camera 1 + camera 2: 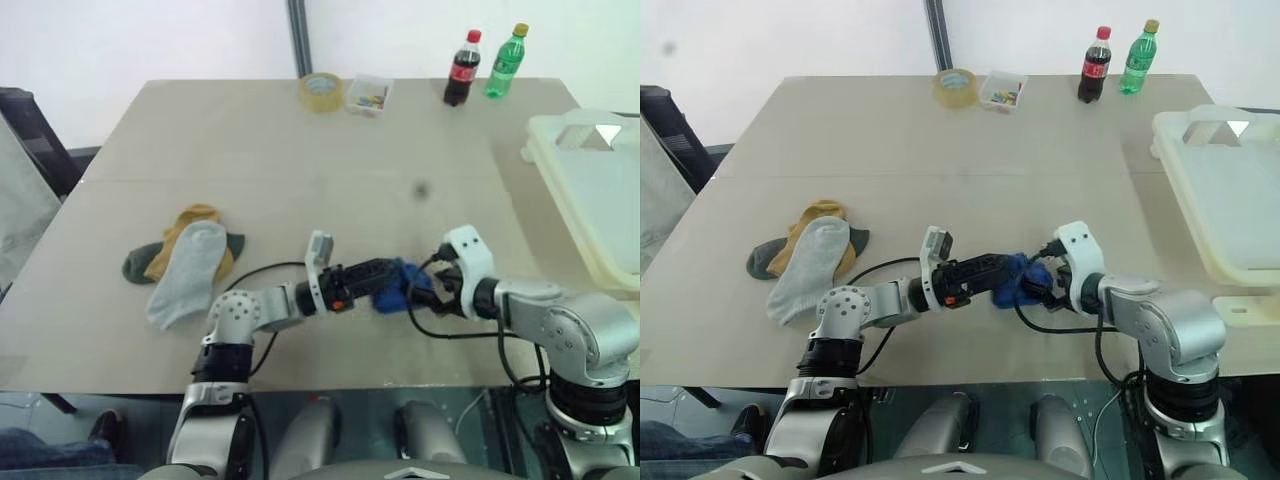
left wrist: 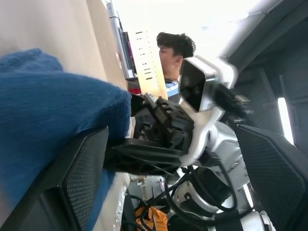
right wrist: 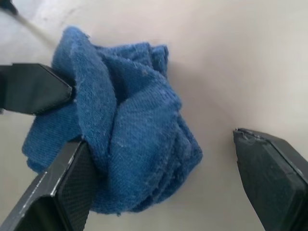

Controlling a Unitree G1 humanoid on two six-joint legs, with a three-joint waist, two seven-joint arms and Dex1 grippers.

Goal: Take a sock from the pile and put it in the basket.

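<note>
A: Where is the blue sock (image 3: 130, 130) right now?

B: Bunched up on the table (image 1: 300, 150) near its front edge, between the two grippers. The left gripper (image 1: 385, 278) reaches in from the left, pointing to the right, and the right gripper (image 3: 159, 178) comes at it from the right.

A: Is either one pinching it?

B: No. In the right wrist view the right fingers (image 3: 62, 192) stand spread wide: one pad touches the sock's side, the other is well clear of it over bare table. The left gripper's fingers (image 2: 77, 178) are spread too, with the sock lying against one of them.

A: And the rest of the pile (image 1: 185, 262)?

B: Well off to the left: a light grey sock on top of a mustard one and a dark grey-green one.

A: The basket (image 1: 590, 190)?

B: At the right edge of the table, well apart from the sock, with the right arm between them.

A: Anything else around?

B: Along the far edge stand a roll of tape (image 1: 321, 91), a small clear box (image 1: 368, 95), a cola bottle (image 1: 462, 68) and a green bottle (image 1: 505, 62). A person (image 2: 173, 53) shows in the left wrist view.
</note>
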